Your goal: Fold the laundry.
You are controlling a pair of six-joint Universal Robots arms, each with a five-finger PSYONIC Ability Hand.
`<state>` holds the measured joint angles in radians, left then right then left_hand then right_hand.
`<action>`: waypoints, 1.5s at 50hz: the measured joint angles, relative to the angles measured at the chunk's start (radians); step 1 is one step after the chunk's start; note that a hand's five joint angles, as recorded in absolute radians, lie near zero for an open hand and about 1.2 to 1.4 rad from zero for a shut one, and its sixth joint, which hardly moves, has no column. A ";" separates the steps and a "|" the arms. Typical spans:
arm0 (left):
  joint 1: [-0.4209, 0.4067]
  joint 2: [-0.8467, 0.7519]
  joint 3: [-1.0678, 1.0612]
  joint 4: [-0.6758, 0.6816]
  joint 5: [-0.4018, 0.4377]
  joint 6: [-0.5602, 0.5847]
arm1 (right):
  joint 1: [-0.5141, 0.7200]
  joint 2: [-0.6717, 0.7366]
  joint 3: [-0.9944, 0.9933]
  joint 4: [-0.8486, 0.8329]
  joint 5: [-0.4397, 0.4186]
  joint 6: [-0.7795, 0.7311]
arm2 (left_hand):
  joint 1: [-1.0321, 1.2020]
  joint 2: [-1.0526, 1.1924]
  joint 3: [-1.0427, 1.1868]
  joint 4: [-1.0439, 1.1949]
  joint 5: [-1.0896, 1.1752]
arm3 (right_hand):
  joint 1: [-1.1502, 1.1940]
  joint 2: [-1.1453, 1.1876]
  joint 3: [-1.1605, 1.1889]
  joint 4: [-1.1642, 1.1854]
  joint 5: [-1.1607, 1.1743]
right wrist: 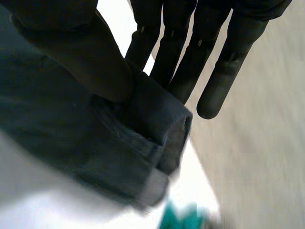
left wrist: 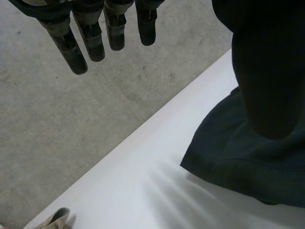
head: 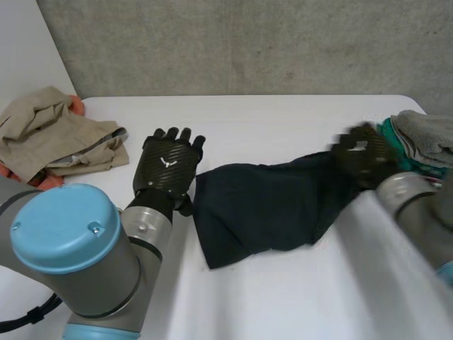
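A dark navy garment lies crumpled across the middle of the white table. My right hand is at its right end. In the right wrist view its thumb presses a bunched hem of the garment against its straight fingers, so the hand is shut on the cloth. My left hand hovers just beside the garment's left edge with its fingers straight and nothing between them. The garment's edge lies beside that hand on the table.
A heap of beige clothes sits at the table's back left, over something orange. A stack of grey and teal folded items stands at the back right, close behind my right hand. A grey wall runs behind the table.
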<state>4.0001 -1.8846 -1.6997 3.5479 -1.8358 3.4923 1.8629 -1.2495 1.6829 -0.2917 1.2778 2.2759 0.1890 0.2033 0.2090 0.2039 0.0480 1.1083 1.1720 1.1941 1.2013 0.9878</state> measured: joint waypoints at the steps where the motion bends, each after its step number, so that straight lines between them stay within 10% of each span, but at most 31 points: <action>1: 0.004 0.006 -0.005 0.000 -0.001 0.000 | 0.036 0.005 -0.002 -0.016 -0.018 -0.025 | 0.000 0.000 0.000 0.000 0.000 | 0.000 0.002 0.003 0.000 0.000; 11: 0.060 0.099 -0.072 0.000 -0.002 -0.002 | 0.350 0.197 -0.020 -0.130 -0.252 -0.335 | 0.000 0.000 0.000 0.000 0.000 | 0.000 0.002 0.007 0.000 0.008; 16: 0.083 0.118 -0.080 0.001 -0.002 -0.002 | 0.358 0.198 -0.029 -0.135 -0.307 -0.312 | 0.000 0.000 0.000 0.000 0.000 | -0.718 -0.761 -0.741 -0.730 -0.726; 24: 0.112 0.123 -0.031 0.009 -0.002 0.000 | 0.303 -0.002 0.017 -0.161 -0.295 0.182 | 0.000 0.000 0.000 0.000 0.000 | -0.879 -0.961 -0.978 -0.990 -0.943; 29: 0.100 0.099 0.064 0.011 0.003 0.002 | 0.185 -0.109 0.017 -0.129 -0.141 0.563 | 0.000 0.000 0.000 0.000 0.000 | -0.879 -0.961 -0.978 -0.990 -0.943; 37: 0.002 -0.100 0.298 -0.032 0.111 0.002 | 0.073 -0.059 -0.136 0.138 -0.015 0.776 | 0.000 0.000 0.000 0.000 0.000 | -0.879 -0.961 -0.978 -0.990 -0.945; 46: -0.042 -0.366 0.580 -0.249 0.150 -0.007 | 0.062 0.192 -0.403 0.395 -0.092 0.757 | 0.000 0.000 0.000 0.000 0.000 | -0.879 -0.961 -0.978 -0.990 -0.945; 57: -0.024 -0.481 0.662 -0.529 0.010 -0.006 | 0.077 0.401 -0.544 0.451 -0.109 0.601 | 0.000 0.000 0.000 0.000 0.000 | -0.879 -0.961 -0.978 -0.990 -0.945; 75: -0.020 -0.495 0.634 -0.562 -0.011 0.054 | 0.107 0.438 -0.561 0.447 0.007 0.413 | -0.025 -0.014 0.000 0.000 0.000 | -0.929 -0.989 -0.978 -0.990 -0.945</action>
<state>3.9803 -2.3798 -1.0661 2.9857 -1.8472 3.5464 1.9703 -0.8119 1.1221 0.1552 1.2849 2.6888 0.1641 0.1896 0.2090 0.2039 0.0483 0.1797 0.1827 0.2160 0.2118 0.0424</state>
